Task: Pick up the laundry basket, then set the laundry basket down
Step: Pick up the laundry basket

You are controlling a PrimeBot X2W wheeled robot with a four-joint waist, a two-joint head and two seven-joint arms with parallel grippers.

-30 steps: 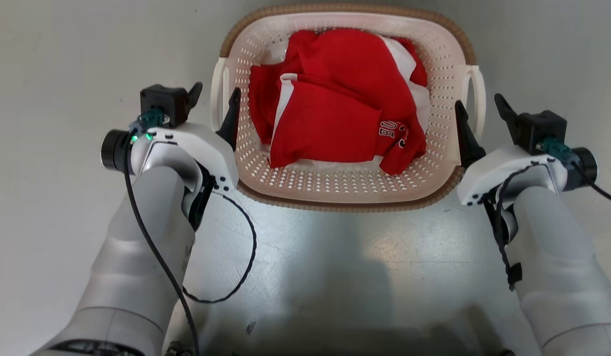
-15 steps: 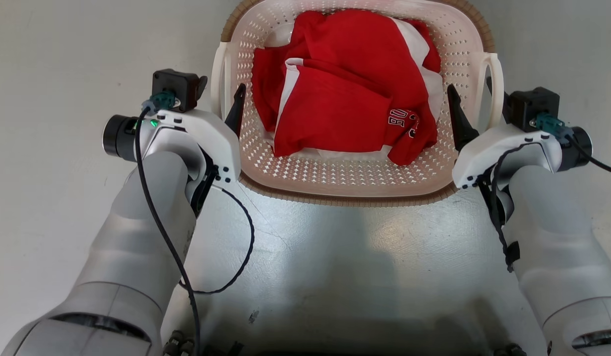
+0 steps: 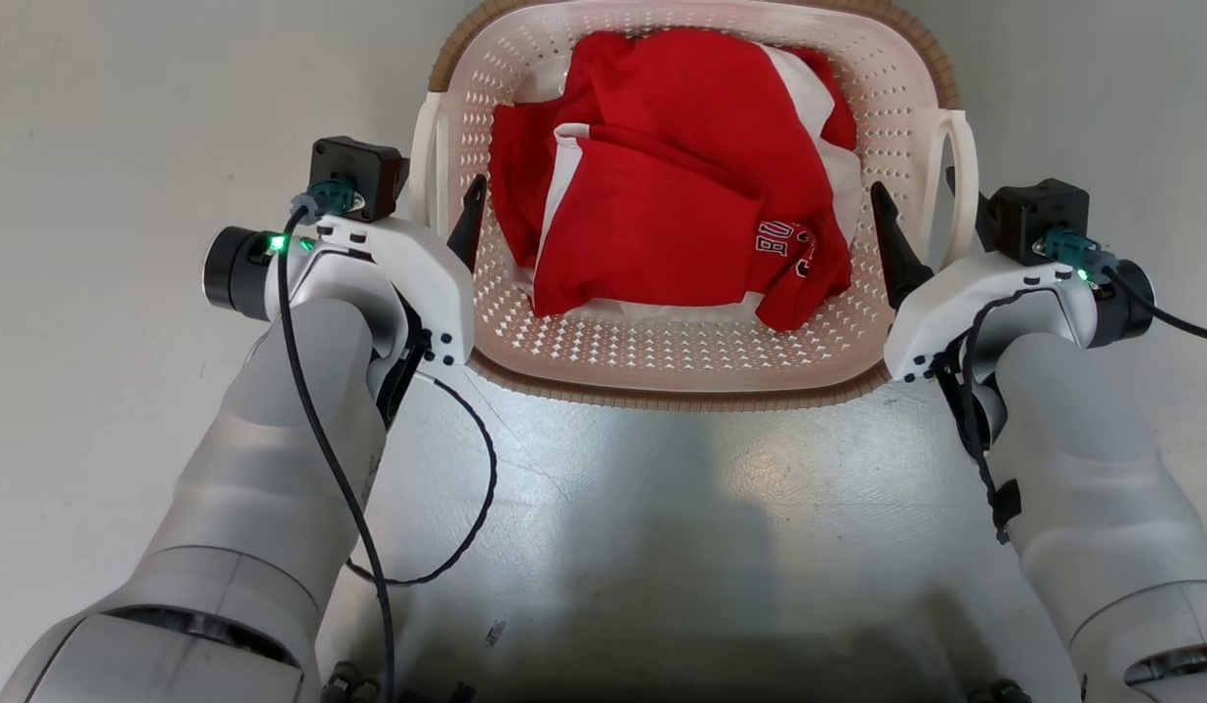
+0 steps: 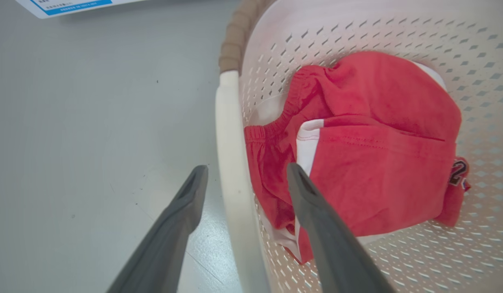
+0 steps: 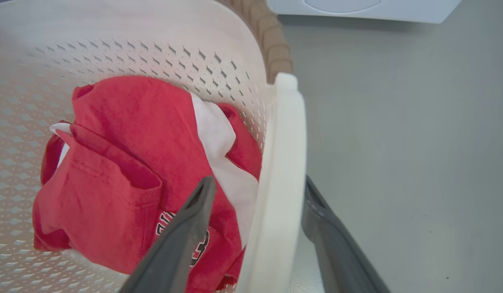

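The laundry basket [image 3: 682,395], cream-white and perforated with a brown rim, stands on the grey floor with red and white clothes [image 3: 662,195] inside. My left gripper [image 3: 437,200] is open, one finger inside the basket wall and one outside, straddling the white left handle [image 4: 231,142]. My right gripper [image 3: 921,210] is open too and straddles the white right handle [image 5: 284,162] the same way. In the left wrist view the left gripper [image 4: 247,171] has the handle between its fingers with gaps on both sides. In the right wrist view the right gripper [image 5: 258,181] stands close around its handle.
The white base of a machine [image 5: 357,8] stands beyond the basket's right side. A white sheet with a blue stripe [image 4: 72,6] lies on the floor past the left side. A black cable [image 3: 467,508] loops off my left forearm.
Both grippers have lowered slightly, still straddling the handles, fingers still wide apart. The head view has shifted slightly.
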